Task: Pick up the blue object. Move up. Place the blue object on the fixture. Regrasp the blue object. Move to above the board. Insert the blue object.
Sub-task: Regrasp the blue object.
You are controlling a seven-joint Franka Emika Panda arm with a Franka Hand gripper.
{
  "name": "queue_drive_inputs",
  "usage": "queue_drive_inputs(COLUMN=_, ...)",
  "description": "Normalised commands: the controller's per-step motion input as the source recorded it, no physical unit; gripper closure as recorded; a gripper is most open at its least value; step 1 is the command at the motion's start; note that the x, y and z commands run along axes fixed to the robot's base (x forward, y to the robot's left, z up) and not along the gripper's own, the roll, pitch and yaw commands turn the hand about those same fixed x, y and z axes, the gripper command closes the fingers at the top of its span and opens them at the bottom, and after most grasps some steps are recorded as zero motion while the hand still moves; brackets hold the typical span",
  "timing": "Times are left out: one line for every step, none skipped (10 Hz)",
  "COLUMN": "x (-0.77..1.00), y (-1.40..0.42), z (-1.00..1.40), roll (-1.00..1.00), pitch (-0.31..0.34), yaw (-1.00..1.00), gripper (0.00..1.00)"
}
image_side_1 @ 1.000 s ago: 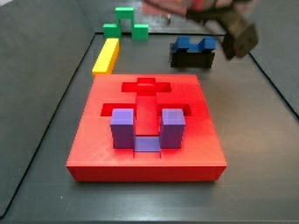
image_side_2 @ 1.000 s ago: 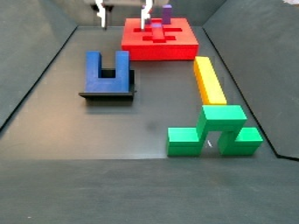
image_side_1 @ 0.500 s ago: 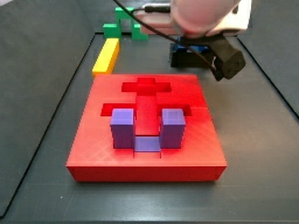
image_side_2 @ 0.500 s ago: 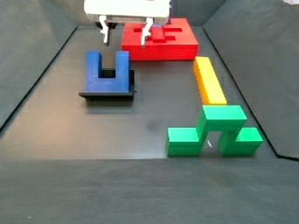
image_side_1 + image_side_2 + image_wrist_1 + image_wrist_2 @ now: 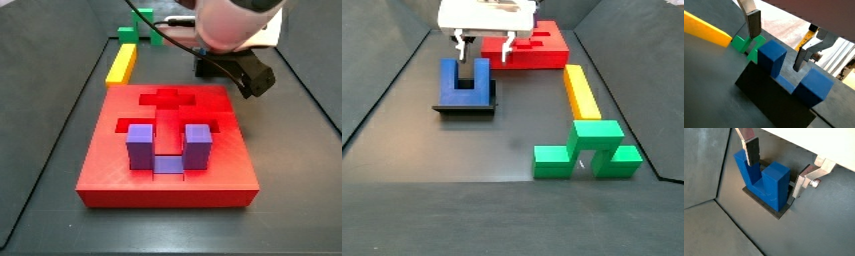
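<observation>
The blue object (image 5: 465,78) stands prongs-up on the dark fixture (image 5: 465,106), left of the red board (image 5: 543,52). My gripper (image 5: 482,52) hangs open just over it. In both wrist views the fingers flank just one prong of the blue object (image 5: 764,182) (image 5: 772,56). One finger (image 5: 752,150) is by the gap between the prongs and the other finger (image 5: 799,185) is outside that same prong, with gaps showing. In a side view the arm's hand hides the blue object, and the board (image 5: 167,178) lies in front.
A purple U-shaped block (image 5: 167,146) sits upright in a slot of the board. A yellow bar (image 5: 580,92) and a green block (image 5: 585,148) lie to the right of the fixture. Dark walls edge the floor.
The gripper has lowered over the fixture, its open fingers now lined up with one of the blue object's prongs. The blocks have not moved.
</observation>
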Motion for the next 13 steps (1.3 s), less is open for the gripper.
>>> queue_drive_inputs(x=0.07, y=0.10, z=-0.25, roll=0.12, pitch=0.000, yaw=0.02, gripper=0.00)
queue_drive_inputs(x=0.00, y=0.11, z=-0.26, roll=0.12, pitch=0.000, yaw=0.00, gripper=0.00)
queue_drive_inputs(x=0.00, y=0.00, z=-0.04, roll=0.01, pitch=0.000, yaw=0.00, gripper=0.00)
queue_drive_inputs(x=0.00, y=0.00, z=0.00, roll=0.00, pitch=0.000, yaw=0.00, gripper=1.00)
queue_drive_inputs(x=0.00, y=-0.05, z=0.00, roll=0.00, pitch=0.000, yaw=0.00, gripper=1.00)
queue_drive_inputs(x=0.00, y=0.00, z=0.00, roll=0.00, pitch=0.000, yaw=0.00, gripper=1.00)
queue_drive_inputs(x=0.00, y=0.00, z=0.00, roll=0.00, pitch=0.000, yaw=0.00, gripper=1.00)
queue_drive_inputs(x=0.00, y=0.00, z=0.00, roll=0.00, pitch=0.000, yaw=0.00, gripper=1.00)
queue_drive_inputs(x=0.00, y=0.00, z=0.00, roll=0.00, pitch=0.000, yaw=0.00, gripper=1.00)
queue_drive_inputs(x=0.00, y=0.00, z=0.00, roll=0.00, pitch=0.000, yaw=0.00, gripper=1.00)
queue_drive_inputs(x=0.00, y=0.00, z=0.00, roll=0.00, pitch=0.000, yaw=0.00, gripper=1.00)
queue_drive_inputs(x=0.00, y=0.00, z=0.00, roll=0.00, pitch=0.000, yaw=0.00, gripper=1.00)
queue_drive_inputs(x=0.00, y=0.00, z=0.00, roll=0.00, pitch=0.000, yaw=0.00, gripper=1.00)
